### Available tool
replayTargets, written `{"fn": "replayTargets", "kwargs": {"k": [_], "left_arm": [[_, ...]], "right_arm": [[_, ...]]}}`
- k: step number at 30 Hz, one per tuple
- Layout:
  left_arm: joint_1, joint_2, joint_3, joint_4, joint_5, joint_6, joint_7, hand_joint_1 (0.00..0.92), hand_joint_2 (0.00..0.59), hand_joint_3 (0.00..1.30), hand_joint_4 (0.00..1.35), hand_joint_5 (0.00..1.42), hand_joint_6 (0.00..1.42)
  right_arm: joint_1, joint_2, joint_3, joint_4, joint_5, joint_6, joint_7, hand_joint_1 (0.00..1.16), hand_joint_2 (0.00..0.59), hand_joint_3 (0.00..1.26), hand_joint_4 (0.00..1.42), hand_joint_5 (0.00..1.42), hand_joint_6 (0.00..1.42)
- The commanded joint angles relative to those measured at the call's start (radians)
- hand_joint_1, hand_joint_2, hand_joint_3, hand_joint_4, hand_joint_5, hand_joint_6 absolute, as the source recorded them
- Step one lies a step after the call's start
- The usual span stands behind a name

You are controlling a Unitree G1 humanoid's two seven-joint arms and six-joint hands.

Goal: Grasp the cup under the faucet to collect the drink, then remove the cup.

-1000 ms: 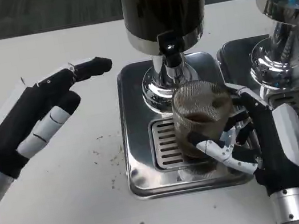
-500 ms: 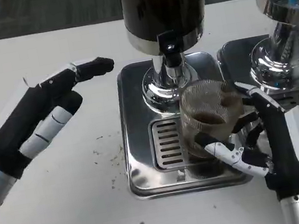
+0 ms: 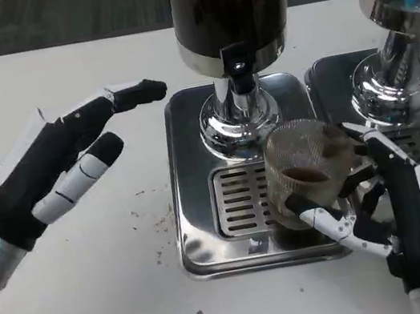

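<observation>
A ribbed clear cup (image 3: 309, 172) with dark drink in its bottom is held by my right hand (image 3: 390, 206), whose fingers wrap its lower side. The cup stands over the right part of the drip grate (image 3: 238, 199), to the right of and below the black faucet (image 3: 239, 70) of the dark drink dispenser (image 3: 231, 7). My left hand (image 3: 57, 164) hovers open over the white table, its fingers stretched toward the dispenser's steel tray (image 3: 191, 176).
A second dispenser (image 3: 401, 17) with its own steel tray and grate stands at the right, close beside my right hand. Dark crumbs (image 3: 157, 223) speckle the table left of the tray. White table stretches out to the left and front.
My right hand has drawn the cup to the right and toward me, away from under the faucet. My left hand has crept slightly right toward the dispenser.
</observation>
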Motion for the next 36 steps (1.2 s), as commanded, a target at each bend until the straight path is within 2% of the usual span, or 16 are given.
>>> {"fn": "replayTargets", "kwargs": {"k": [1,15,25,36], "left_arm": [[0.024,0.005,-0.008,-0.016,0.006,-0.015,0.003,0.000,0.182,0.28,0.23,0.18,0.14],[0.055,0.016,-0.018,-0.043,-0.003,-0.027,-0.015,0.000,0.181,0.27,0.21,0.18,0.14],[0.115,0.066,-0.055,-0.089,0.012,-0.117,-0.039,0.000,0.181,0.19,0.10,0.10,0.11],[0.140,0.143,-0.089,-0.090,0.027,-0.223,-0.037,0.000,0.176,0.16,0.05,0.04,0.09]], "right_arm": [[0.024,-0.004,-0.014,-0.057,-0.001,-0.007,0.001,0.76,0.222,0.53,0.63,0.80,1.11],[0.084,-0.011,-0.028,-0.104,0.000,-0.015,0.015,0.77,0.219,0.54,0.64,0.81,1.13],[0.134,-0.016,-0.028,-0.157,0.001,-0.021,0.029,0.78,0.217,0.55,0.64,0.83,1.15],[0.156,-0.022,-0.036,-0.179,0.008,-0.026,0.045,0.78,0.216,0.55,0.65,0.84,1.15]]}}
